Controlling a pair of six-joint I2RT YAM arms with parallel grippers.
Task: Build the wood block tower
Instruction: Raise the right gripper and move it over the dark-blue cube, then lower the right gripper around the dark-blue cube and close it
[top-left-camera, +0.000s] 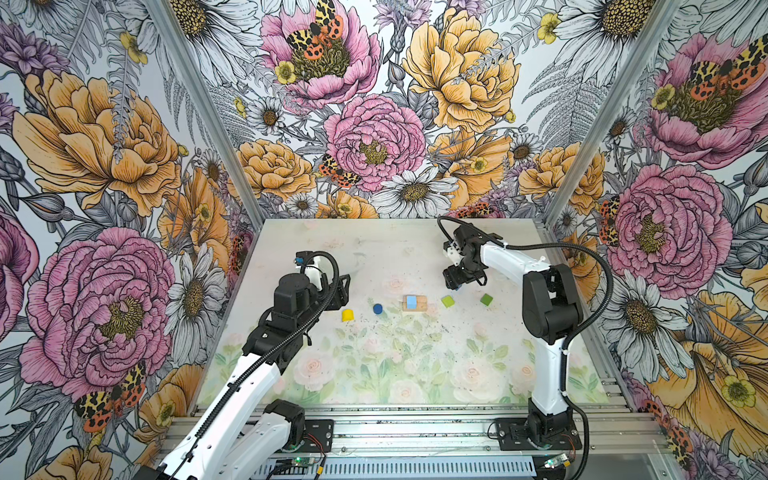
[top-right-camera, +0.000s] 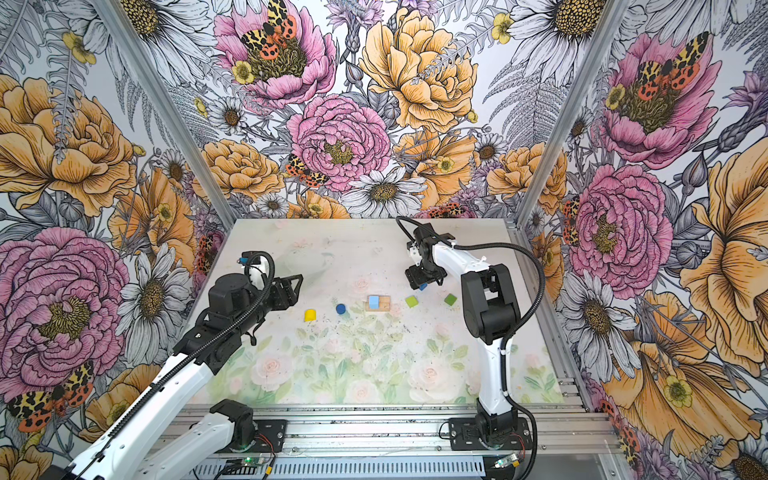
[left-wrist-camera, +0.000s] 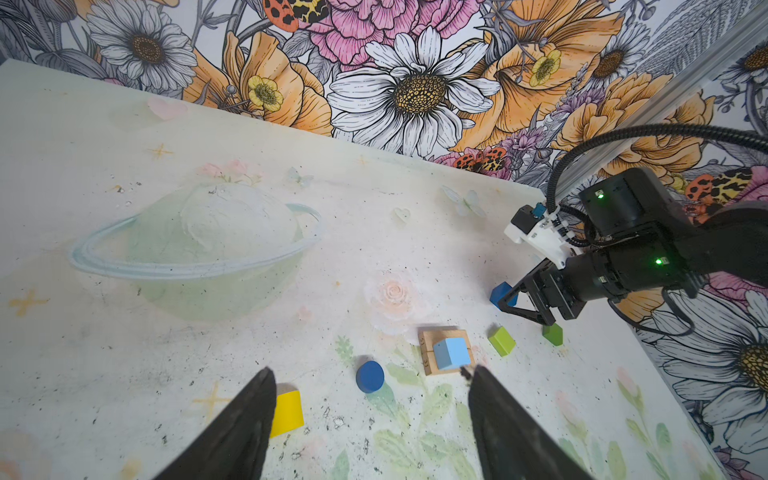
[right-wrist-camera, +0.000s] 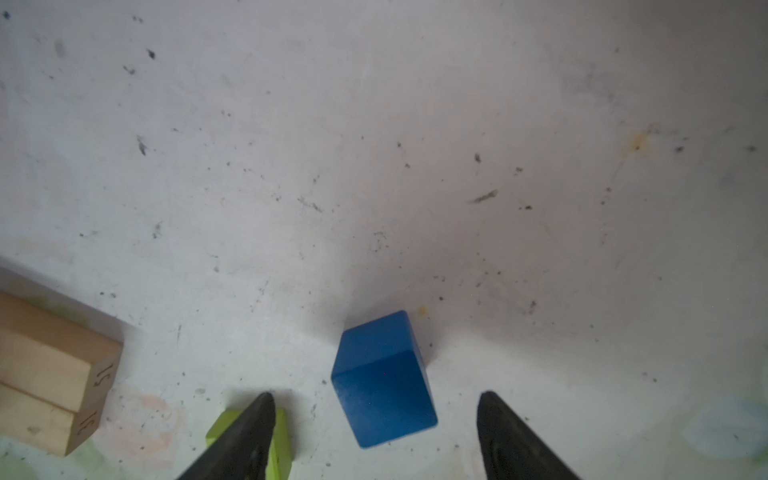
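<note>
While the right gripper (right-wrist-camera: 376, 394) is hanging low over the mat (top-left-camera: 374, 374), I am seeing its jaws standing apart. The dark blue cube (right-wrist-camera: 382, 382) is sitting on the mat between them, and neither side is touching it in the right wrist view. So it is released, gripping nothing.

I am seeing the left gripper (top-right-camera: 293, 286) hovering above the mat, just left of the block row in both top views. Its jaws are spread wide too and are carrying nothing.

The tower (top-right-camera: 376, 303) is standing mid-mat and is only one layer up. Two tan bars (left-wrist-camera: 428, 353) are lying flat, side by side and touching. The light blue cube (left-wrist-camera: 451, 352) is sitting on top of them, toward their left end in both top views.

Loose blocks are lying in a rough row with the tower. The yellow half-round (top-left-camera: 348, 315) is lying at the far left, with the blue cylinder (top-left-camera: 377, 308) between it and the tower. To the right of the tower the light green cube (top-left-camera: 447, 301) is sitting turned at an angle, then the darker green cube (top-left-camera: 486, 299), and the two are apart. The dark blue cube is lying just behind the light green one, toward the back wall, mostly hidden under the right gripper in both top views.
</note>
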